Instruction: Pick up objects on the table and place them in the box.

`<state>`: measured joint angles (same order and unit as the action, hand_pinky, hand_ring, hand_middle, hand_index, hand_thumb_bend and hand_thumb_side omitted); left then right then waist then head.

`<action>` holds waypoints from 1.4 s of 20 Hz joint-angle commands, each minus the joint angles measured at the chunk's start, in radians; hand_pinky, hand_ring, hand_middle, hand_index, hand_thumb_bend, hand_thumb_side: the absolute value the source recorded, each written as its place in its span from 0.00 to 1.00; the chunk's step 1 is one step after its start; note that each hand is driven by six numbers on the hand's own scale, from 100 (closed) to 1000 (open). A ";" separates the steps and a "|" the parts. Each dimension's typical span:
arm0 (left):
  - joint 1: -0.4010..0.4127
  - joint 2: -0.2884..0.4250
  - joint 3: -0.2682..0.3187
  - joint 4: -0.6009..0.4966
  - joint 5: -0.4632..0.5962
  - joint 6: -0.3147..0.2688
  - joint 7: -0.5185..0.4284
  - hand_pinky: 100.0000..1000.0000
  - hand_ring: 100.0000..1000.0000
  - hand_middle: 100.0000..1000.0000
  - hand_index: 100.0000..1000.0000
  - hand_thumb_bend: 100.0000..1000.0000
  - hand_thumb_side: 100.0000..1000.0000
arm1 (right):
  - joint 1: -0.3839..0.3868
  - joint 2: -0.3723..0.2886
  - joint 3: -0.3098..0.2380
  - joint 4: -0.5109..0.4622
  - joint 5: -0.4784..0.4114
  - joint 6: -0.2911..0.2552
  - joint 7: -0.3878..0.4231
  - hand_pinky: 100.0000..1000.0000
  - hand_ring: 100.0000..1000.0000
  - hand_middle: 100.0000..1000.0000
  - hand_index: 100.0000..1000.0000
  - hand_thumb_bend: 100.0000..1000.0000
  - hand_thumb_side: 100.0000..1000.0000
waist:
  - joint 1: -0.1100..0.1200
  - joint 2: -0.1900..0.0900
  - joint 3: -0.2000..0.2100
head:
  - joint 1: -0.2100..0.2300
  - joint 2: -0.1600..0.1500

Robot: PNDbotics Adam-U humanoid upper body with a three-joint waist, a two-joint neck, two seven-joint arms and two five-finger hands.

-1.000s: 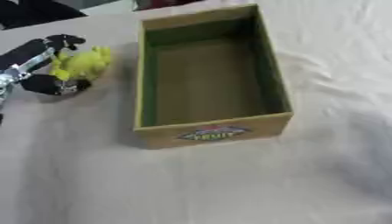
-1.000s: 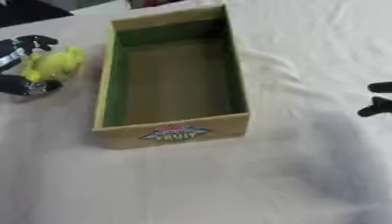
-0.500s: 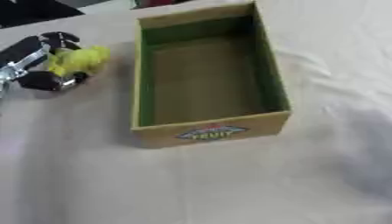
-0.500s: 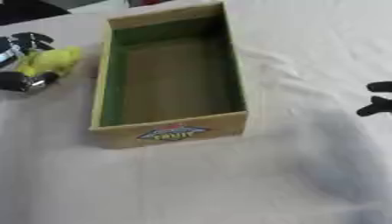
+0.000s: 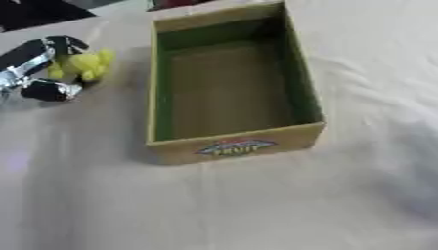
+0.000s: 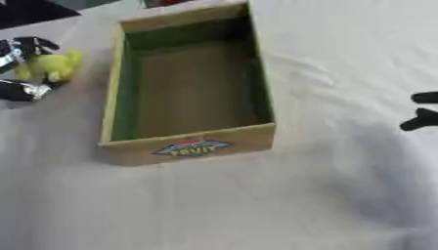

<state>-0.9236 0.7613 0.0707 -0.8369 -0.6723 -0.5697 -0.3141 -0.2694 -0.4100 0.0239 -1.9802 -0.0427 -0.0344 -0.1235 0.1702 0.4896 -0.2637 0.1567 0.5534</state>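
Clutching the yellow object (image 5: 83, 64), the left hand (image 5: 41, 68) had barely moved, staying left of the box (image 5: 229, 146). Judging by that, transfer remained ahead; the right hand was open and empty.

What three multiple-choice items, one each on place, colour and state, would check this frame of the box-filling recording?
1. Where is the small yellow soft object relative to the rectangular cardboard box with a green lining?
A. Inside it
B. Outside, off its left wall
C. In front of its labelled end

2. What colour are the box's inner walls?
A. Green
B. Red
C. White

3. What is the state of the box's interior?
A. Holds several objects
B. Covered by a lid
C. Open-topped, nothing seen inside

Answers:
1. B: the yellow object sits left of the box, in the left hand, whose fingers curl round it.
2. A: the lining shows green above the brown floor.
3. C: the bare floor is in plain view.

The right hand shows only at the right eye view's right edge.
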 commanded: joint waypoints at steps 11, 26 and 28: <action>0.012 0.029 -0.003 -0.035 0.051 0.071 0.019 0.29 0.61 0.61 0.51 0.00 0.21 | 0.008 -0.006 -0.011 -0.020 -0.007 0.004 0.003 0.84 0.52 0.67 0.99 0.00 0.74 | -0.013 -0.045 0.011 | -0.002 0.006; 0.011 0.051 -0.034 -0.221 0.111 0.079 0.090 0.21 0.56 0.56 0.48 0.00 0.21 | 0.032 0.019 -0.017 -0.020 -0.010 0.009 0.007 0.84 0.52 0.67 0.97 0.00 0.75 | -0.045 -0.137 0.059 | -0.030 0.060; 0.007 0.046 -0.042 -0.255 0.104 0.074 0.108 0.21 0.55 0.55 0.47 0.00 0.21 | 0.032 0.023 -0.017 -0.020 -0.011 0.009 0.009 0.84 0.52 0.67 0.97 0.00 0.75 | -0.049 -0.147 0.061 | -0.028 0.064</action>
<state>-0.8983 0.7665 0.0278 -1.0568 -0.5639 -0.4924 -0.2191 -0.2356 -0.3805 0.0141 -1.9802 -0.0465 -0.0230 -0.1187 0.1274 0.3675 -0.2041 0.1292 0.6100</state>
